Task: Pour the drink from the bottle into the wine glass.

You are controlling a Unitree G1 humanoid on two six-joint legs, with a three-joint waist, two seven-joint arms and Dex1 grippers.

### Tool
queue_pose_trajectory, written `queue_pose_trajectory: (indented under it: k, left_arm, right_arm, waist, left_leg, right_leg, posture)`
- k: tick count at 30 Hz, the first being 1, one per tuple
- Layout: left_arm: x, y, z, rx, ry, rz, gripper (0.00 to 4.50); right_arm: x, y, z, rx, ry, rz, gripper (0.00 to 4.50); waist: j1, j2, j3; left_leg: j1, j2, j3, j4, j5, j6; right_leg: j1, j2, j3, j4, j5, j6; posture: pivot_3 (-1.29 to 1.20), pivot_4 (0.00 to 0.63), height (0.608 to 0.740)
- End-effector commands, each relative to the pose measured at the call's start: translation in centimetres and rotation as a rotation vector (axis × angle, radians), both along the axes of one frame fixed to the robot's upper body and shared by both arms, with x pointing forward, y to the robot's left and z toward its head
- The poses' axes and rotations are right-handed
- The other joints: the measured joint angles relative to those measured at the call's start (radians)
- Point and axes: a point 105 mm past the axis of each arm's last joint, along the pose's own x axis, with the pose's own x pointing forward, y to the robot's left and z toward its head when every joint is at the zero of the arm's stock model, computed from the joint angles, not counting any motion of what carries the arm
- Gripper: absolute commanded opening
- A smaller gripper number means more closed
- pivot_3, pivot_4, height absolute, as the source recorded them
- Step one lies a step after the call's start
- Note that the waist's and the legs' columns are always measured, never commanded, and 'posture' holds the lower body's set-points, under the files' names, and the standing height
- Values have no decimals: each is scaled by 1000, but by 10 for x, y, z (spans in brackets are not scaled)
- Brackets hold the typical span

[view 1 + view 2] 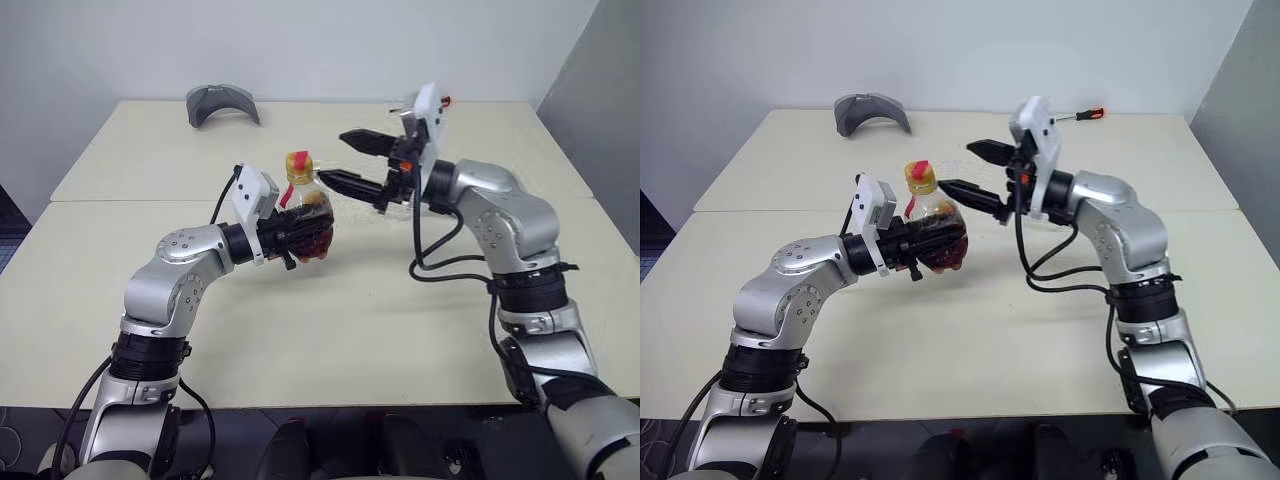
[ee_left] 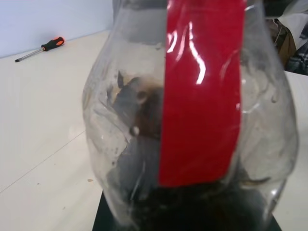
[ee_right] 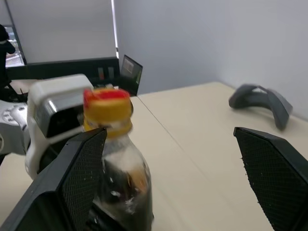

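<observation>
Left hand is clamped shut around the belly of the bottle, holding it upright and clear of the desk, roughly over the desk's middle. Black fingers wrap the lower body, where the drink sits dark brown behind the clear wall. Yellow cap is on, with a red strip running over it and down the neck. In the left wrist view the bottle sits right against the lens, red label up the front.

Right hand is spread fully wide and holds nothing. It points level toward the robot's left, at cap height. One finger lies just beside the bottle's shoulder; contact cannot be told. The other finger stands apart, farther back over the desk. From the right wrist view the cap sits close against one finger, not centred in the gap.

Left forearm reaches forward and inward, elbow low. Right forearm comes in from the right side, wrist bent across toward the bottle, cables looping under it.

Around: a grey curved object near the far edge on the left, and a screwdriver with an orange-red handle at the far edge, behind the right wrist. Both are well apart from the bottle. A seam runs across the desk.
</observation>
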Motion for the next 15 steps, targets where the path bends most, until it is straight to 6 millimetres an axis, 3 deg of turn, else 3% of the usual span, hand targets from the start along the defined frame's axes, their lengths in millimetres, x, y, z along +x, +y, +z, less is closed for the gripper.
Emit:
queue_pose_trajectory:
  k: [1, 10, 15]
  left_arm:
    - [-3, -4, 21, -13, -83, -31, 846]
    - [-2, -6, 21, -11, -82, -43, 845]
    - [-2, -6, 21, -6, -83, -46, 845]
  right_arm:
    - [-15, -2, 14, 19, -43, 61, 4500]
    - [-45, 20, 27, 110, 31, 256, 4500]
    - [-30, 36, 32, 144, 27, 195, 4500]
  waist:
    - [-1, 0, 0]
    - [-2, 0, 0]
    - [-2, 0, 0]
  left_leg:
    - [0, 0, 0, 0, 0, 0]
    - [0, 0, 0, 0, 0, 0]
    - [0, 0, 0, 0, 0, 0]
  right_leg:
    - [0, 0, 0, 0, 0, 0]
    - [0, 0, 0, 0, 0, 0]
    - [0, 0, 0, 1, 0, 0]
  posture:
    - [0, 150, 740]
    - [0, 150, 740]
    - [0, 150, 740]
